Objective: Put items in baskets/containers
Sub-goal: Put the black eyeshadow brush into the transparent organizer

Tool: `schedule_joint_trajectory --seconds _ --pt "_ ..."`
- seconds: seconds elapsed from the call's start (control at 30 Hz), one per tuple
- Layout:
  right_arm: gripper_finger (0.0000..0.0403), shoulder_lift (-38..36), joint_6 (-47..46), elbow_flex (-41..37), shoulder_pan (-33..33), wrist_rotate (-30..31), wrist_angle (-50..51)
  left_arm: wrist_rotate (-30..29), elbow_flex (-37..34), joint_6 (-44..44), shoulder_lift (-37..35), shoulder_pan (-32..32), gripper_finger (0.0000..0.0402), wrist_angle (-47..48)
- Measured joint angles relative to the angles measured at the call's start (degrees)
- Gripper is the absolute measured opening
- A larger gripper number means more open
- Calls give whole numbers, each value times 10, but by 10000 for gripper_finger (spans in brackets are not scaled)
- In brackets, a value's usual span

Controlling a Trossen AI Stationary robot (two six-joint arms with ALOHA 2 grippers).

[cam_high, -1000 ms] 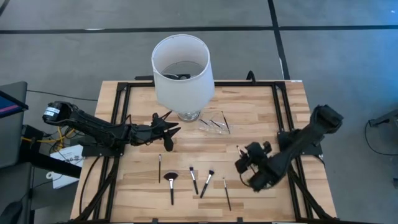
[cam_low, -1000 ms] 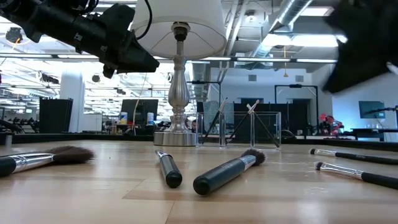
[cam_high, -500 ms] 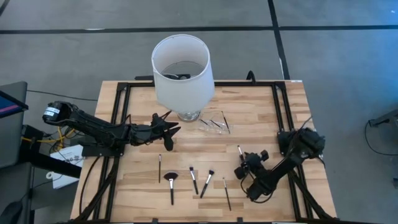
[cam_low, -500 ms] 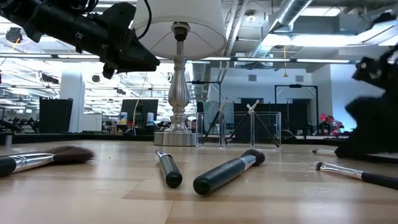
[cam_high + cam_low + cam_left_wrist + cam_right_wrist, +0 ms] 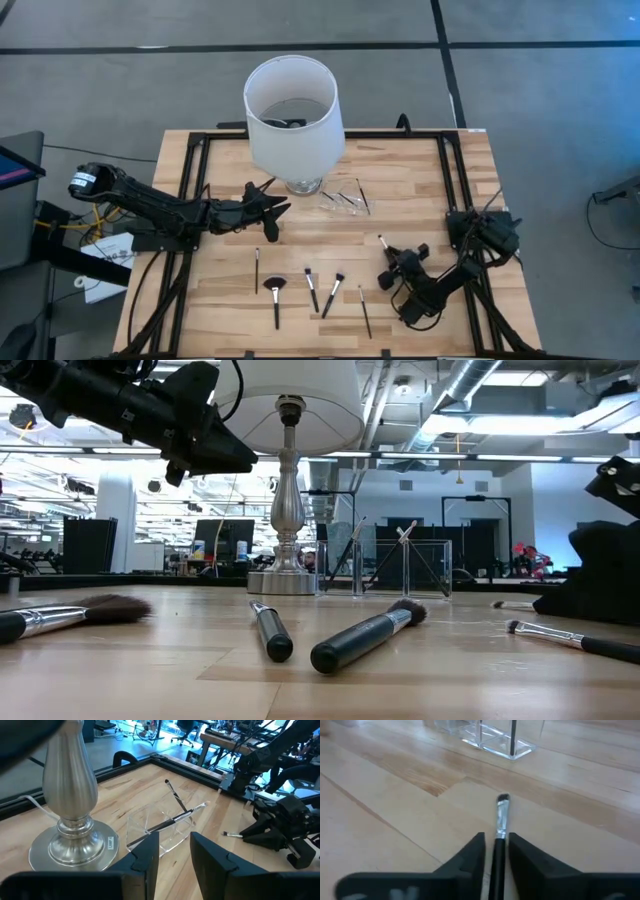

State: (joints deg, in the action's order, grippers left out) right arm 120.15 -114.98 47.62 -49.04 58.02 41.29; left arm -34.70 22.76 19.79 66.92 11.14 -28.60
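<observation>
Five thin black makeup brushes lie flat near the table's near edge: a plain one (image 5: 257,268), a fan-headed one (image 5: 275,298), two side by side (image 5: 311,288) (image 5: 333,293) and a thin one (image 5: 365,310). A sixth brush (image 5: 381,243) lies right of them, with my right gripper (image 5: 389,264) low over its handle and shut on it. The clear tray (image 5: 345,197) beside the lamp base has brushes leaning in it (image 5: 170,822). My left gripper (image 5: 279,210) hovers by the lamp base, narrowly open and holding nothing. My right gripper pinches the brush's black handle (image 5: 496,862) between its two fingers (image 5: 475,855). The fingers lie along the brush and slant down low from the table's right and near side. The silvery ferrule and dark tip (image 5: 503,799) stick out ahead of the fingers, resting on the wood.
A table lamp with a tall white shade (image 5: 293,105) and a silver base (image 5: 70,845) stands at the far middle, just left of the tray. A black frame (image 5: 195,160) runs around the table's edge. Bare wood lies between the brushes and the tray.
My right arm has come down from well above the table until its gripper sits at table height over the rightmost brush. The left arm and the other brushes have kept still.
</observation>
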Motion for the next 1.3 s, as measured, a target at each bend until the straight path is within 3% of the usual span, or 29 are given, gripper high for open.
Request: schedule_joint_trajectory --seconds 0.13,0.4,0.6,0.7,0.8,0.9,1.03,1.3 --pt "16 0 9 0 0 1 -4 0 0 0 0 0 108 -3" --pt "17 -49 -5 -2 10 19 3 0 0 0 0 0 108 -9" --pt "16 -166 32 -1 20 164 36 25 0 1 0 0 108 -25" --pt "23 -211 76 0 21 270 13 92 0 1 1 0 108 -63" --pt "18 -241 138 0 28 312 -39 173 -1 -24 24 1 108 -143" --pt "11 -252 213 0 43 314 -115 239 0 -46 76 2 108 -256" --pt "15 -252 342 0 62 301 -235 255 11 -38 179 2 108 -380" --pt "14 -252 617 0 118 197 -454 256 118 -16 349 0 108 -448"
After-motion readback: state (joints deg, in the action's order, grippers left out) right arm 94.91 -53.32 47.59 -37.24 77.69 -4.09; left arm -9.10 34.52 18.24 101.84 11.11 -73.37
